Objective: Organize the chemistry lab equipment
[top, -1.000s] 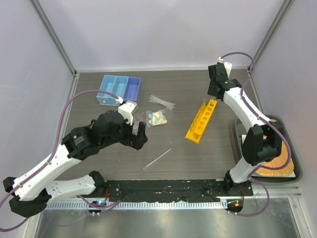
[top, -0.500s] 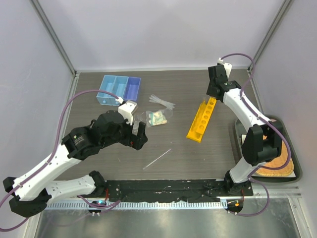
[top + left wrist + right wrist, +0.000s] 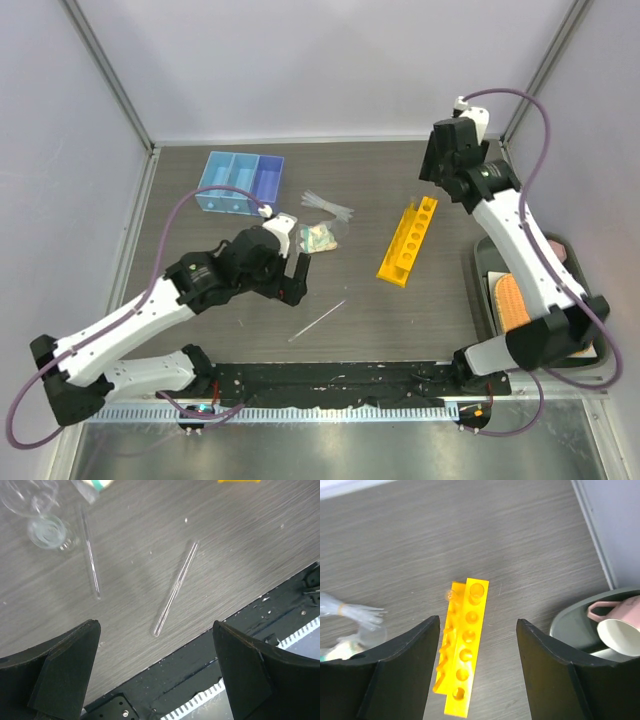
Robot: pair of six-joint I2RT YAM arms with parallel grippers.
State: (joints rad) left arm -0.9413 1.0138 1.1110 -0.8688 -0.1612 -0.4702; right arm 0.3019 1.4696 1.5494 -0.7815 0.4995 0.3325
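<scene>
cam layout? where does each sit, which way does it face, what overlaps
Top external: fixed above and behind the arms, looking down on the table; both arms show, bases at the bottom.
Left wrist: on the left arm, looking down at a test tube near the table's front edge; left gripper open, fingers at the bottom.
Right wrist: on the right arm, looking down at the yellow rack, pink cup at right; right gripper open.
Shared: top external also sees that test tube and rack.

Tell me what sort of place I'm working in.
Probably an enclosed robot test bench staged as a chemistry lab: yellow test-tube rack, loose glass tube, blue compartment tray, plain walls around.
</scene>
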